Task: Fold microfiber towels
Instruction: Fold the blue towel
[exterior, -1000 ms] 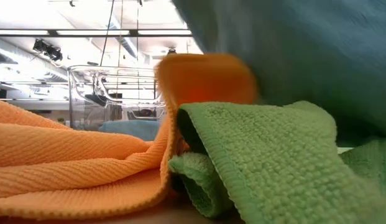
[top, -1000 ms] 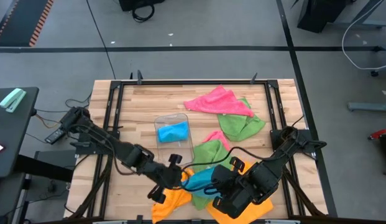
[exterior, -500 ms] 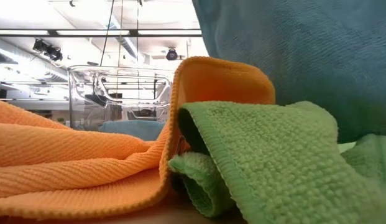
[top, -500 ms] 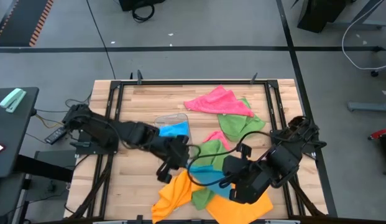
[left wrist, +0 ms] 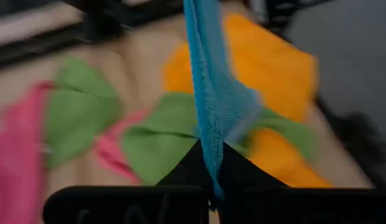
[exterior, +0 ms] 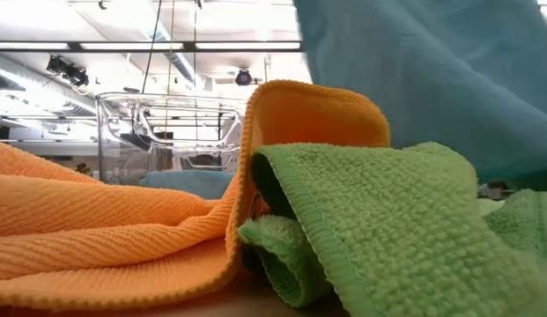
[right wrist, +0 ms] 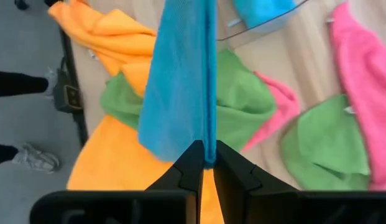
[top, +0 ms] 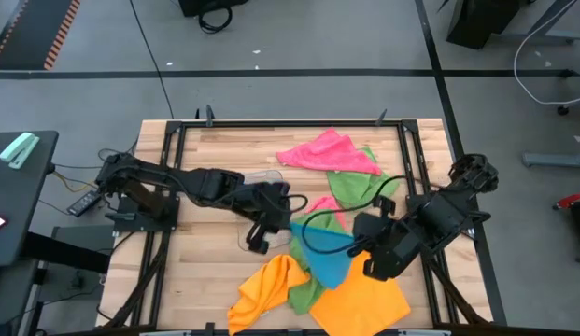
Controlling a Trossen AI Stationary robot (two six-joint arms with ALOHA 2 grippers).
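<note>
Two dark jointed arms — looping black cables, each end effector (right wrist: 204,163) with flat black fingers.

Left hand (top: 291,224) pinched closed mid-table; right hand (top: 357,245) pinched closed just beside.

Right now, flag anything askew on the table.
The clear tray stands upright, beneath the left arm. Loose orange towels, green towels and a pink towel lie crumpled, overlapping.
</note>
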